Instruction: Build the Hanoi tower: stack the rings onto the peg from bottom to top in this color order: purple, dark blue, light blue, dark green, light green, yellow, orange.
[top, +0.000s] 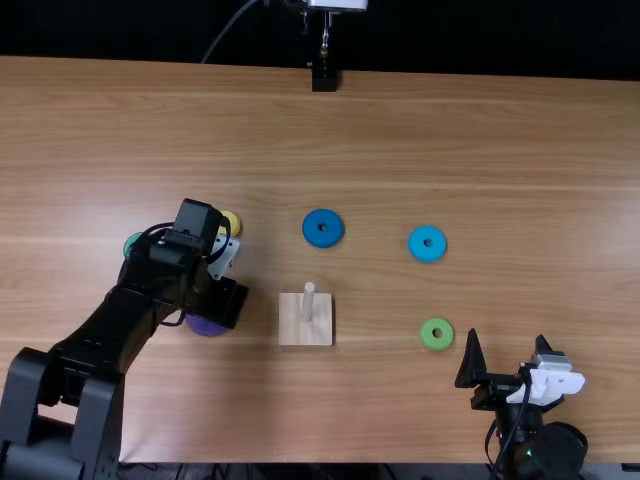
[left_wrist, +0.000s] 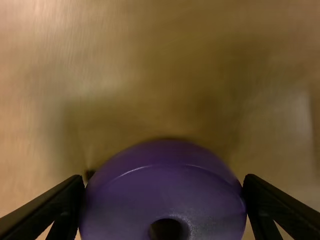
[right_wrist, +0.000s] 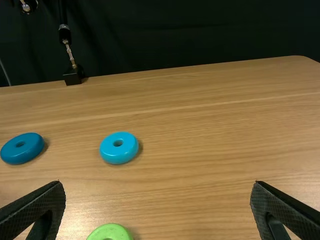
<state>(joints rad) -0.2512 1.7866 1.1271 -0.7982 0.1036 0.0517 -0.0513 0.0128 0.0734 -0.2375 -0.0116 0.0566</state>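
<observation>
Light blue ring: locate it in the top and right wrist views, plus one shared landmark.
Top view: light blue ring, right of the peg, beyond the light green ring.
Right wrist view: between the light green ring and the far edge of the table.
Shared landmark: dark blue ring.

Left of the peg (top: 308, 302), the left arm (top: 110, 330) is black and blocky, with a thin black cable (top: 228, 242) and a white plate (top: 222, 258) (dotted with small dark holes); right of the peg, the black right arm (top: 508, 430) has a white bracket (top: 548, 383) and a rounded housing (top: 558, 450).

Pale glare whitens the table (top: 540, 150); soft shadows darken it; the backdrop (top: 480, 35) is dim.
</observation>
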